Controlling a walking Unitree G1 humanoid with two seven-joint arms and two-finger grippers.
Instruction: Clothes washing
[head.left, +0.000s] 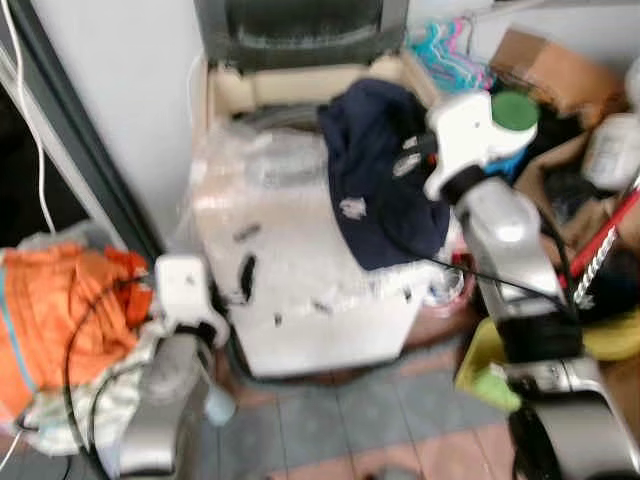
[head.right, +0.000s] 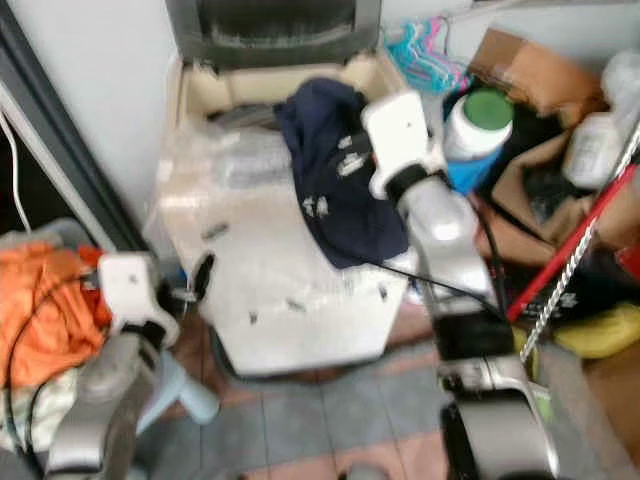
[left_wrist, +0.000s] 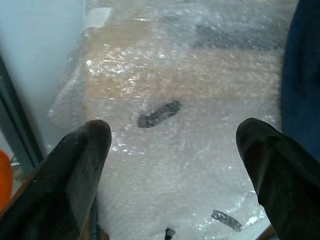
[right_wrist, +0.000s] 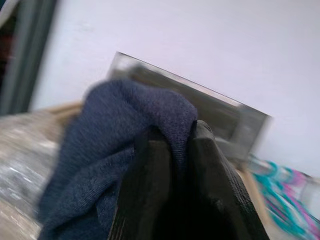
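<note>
at the far left a heap of orange clothes (head.left: 55, 300) sits low beside the dark door frame (head.left: 85, 150), below the level of the washing machine (head.left: 300, 300). the left gripper (left_wrist: 172, 165) hangs just in front of the machine's near left corner, its two black fingers (left_wrist: 75, 165) spread wide with nothing between them, looking across the bubble wrap (left_wrist: 190, 85) that covers the lid. that arm is near the orange heap but well apart from the garment in play.

the washing machine stands against the white wall (head.left: 120, 80), its wrapped top running away from the robot toward the dark raised panel (head.left: 300, 30) at the back. the navy garment (head.left: 385, 180) lies over the machine's right half, its long axis going from the back rim toward the middle of the lid, where its lower end lies flat.

the right gripper (right_wrist: 175, 145) is up at the garment's far end, near the back of the machine, and its fingers are pinched tight on a fold of the navy knit, the cloth bunched over the tips. so the cloth trails from the jaws back toward the robot and down. i judge the coming move turns on that: the right arm already has it, and most of the garment hangs on the near side of the grip, so it would need lifting clear of the lid.

to the right of the machine are a green-capped white bottle (head.left: 510, 115), turquoise hangers (head.left: 450, 55), a cardboard box (head.left: 550, 70) and a red-handled tool (head.left: 610, 240).
</note>
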